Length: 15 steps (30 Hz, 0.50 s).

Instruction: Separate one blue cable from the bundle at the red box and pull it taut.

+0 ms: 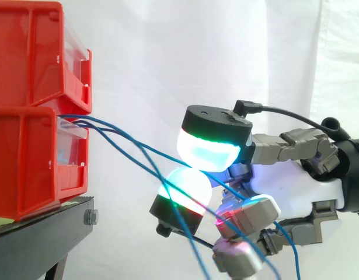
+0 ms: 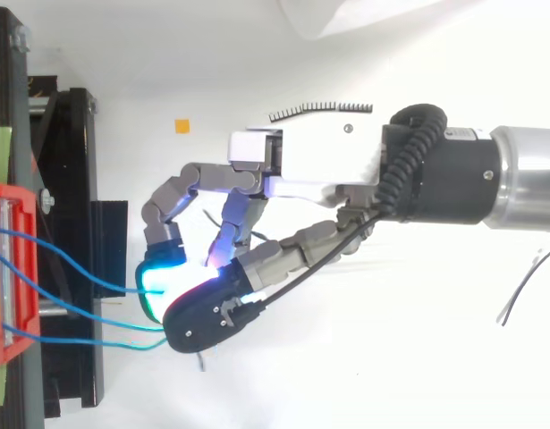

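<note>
Two stacked red bins (image 1: 27, 157) stand on a black stand (image 1: 39, 233) at the left. Three thin blue cables leave the front of the lower bin (image 2: 6, 268) and sag down toward the hand (image 2: 310, 161). The hand reaches in from the right with its fingers curled. Its glowing upper pad (image 1: 208, 149) and lower pad (image 1: 182, 192) meet a short way from the bin. One blue cable (image 2: 122, 290) runs in between these two pads and is pinched there. The other two cables (image 2: 96, 342) pass under the hand and hang slack.
A white curtain hangs behind the work. The black stand frame (image 2: 73, 232) lies between the bin and the hand. A small orange square (image 2: 182, 125) marks the white floor, and a loose dark wire (image 2: 525, 286) lies at the right.
</note>
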### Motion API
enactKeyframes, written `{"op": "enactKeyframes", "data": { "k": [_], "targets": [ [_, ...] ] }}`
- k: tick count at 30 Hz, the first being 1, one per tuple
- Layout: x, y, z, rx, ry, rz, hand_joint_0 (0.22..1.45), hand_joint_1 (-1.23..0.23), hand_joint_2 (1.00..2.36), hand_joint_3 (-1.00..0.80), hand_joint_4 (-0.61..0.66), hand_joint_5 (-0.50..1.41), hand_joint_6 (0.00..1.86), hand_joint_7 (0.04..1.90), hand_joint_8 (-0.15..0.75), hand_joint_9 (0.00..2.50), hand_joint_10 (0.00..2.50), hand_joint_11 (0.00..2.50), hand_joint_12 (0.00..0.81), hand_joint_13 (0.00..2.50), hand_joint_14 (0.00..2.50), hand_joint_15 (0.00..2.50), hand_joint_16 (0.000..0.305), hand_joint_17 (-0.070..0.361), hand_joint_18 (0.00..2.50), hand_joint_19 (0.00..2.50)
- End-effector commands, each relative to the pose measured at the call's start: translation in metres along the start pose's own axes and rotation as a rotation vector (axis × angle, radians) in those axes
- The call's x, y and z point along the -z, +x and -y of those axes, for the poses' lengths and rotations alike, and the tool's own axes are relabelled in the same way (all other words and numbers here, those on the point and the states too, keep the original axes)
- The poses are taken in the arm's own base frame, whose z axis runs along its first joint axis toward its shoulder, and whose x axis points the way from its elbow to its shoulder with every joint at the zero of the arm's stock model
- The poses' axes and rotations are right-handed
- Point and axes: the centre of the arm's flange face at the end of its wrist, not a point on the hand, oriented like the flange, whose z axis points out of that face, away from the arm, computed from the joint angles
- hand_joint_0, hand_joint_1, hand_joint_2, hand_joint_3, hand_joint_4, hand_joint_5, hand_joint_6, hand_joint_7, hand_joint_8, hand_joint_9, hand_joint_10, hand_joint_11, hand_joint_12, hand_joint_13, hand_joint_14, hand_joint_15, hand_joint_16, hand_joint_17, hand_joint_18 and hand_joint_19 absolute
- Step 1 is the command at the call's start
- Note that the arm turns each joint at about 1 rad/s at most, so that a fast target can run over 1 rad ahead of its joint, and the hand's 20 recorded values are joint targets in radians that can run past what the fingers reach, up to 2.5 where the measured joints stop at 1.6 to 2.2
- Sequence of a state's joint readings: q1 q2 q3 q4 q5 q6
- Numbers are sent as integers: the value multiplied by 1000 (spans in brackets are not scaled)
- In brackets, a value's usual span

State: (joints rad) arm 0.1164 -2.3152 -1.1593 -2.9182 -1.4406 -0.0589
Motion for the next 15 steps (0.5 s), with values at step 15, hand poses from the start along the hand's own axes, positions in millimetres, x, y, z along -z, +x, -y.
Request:
{"op": "enactKeyframes", "data": {
  "k": [15],
  "targets": [
    [34, 4, -24, 14, 62, 13, 608, -677, 1015, -263, 13, -126, 853, 1129, 276, 1195, 7, 1705, 337, 1269, 4, 1785, 46, 102, 923, 834]
  ]
}}
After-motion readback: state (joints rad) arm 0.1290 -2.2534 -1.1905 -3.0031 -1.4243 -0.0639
